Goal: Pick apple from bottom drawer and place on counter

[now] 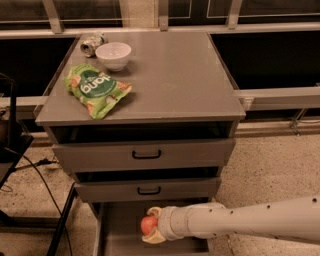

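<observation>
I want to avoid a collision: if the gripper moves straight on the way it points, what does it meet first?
The gripper, holding the apple, points left; probably the bottom drawer at its left wall, unless it passes above.

Behind your grey metal cabinet [145,156] runs a row of dark windows [272,9] in pale frames, with a pale sill [200,29] beneath them. A light rail [282,95] crosses the black wall on the right. The floor [272,165] is speckled beige stone under warm, dim light. At the left you have a black frame [11,120] and loose black cables [42,177]. The gripper [150,226] sits low in front, clasped around the apple [147,224] above the bottom drawer [120,235].
</observation>
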You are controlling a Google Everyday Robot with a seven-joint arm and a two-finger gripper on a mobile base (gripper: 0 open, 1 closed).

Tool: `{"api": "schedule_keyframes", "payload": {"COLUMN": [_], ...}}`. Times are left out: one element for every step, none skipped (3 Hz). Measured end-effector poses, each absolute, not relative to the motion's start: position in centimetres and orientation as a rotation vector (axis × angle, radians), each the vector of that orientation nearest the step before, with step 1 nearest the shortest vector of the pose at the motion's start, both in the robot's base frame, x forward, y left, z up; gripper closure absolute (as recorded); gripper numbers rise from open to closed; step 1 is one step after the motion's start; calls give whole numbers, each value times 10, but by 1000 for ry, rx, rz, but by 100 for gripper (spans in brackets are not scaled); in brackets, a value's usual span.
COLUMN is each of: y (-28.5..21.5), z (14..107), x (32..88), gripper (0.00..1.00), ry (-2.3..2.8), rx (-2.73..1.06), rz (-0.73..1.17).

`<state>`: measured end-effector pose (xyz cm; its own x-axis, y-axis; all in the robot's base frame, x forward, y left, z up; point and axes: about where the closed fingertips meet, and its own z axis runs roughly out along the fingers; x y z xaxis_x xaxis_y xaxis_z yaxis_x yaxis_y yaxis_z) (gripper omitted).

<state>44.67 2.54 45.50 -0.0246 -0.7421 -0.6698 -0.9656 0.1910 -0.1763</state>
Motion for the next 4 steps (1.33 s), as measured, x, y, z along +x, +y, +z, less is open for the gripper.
{"api": "schedule_keyframes", "payload": {"y": [23,20,20,15], "z": [525,552,552,560], "x": [459,467,467,471], "gripper": [100,100,100,100], "ry": [1735,1700,1700,1716], "rx": [-1610,-1616,-1616,-1608], "rz": [297,236,236,250]}}
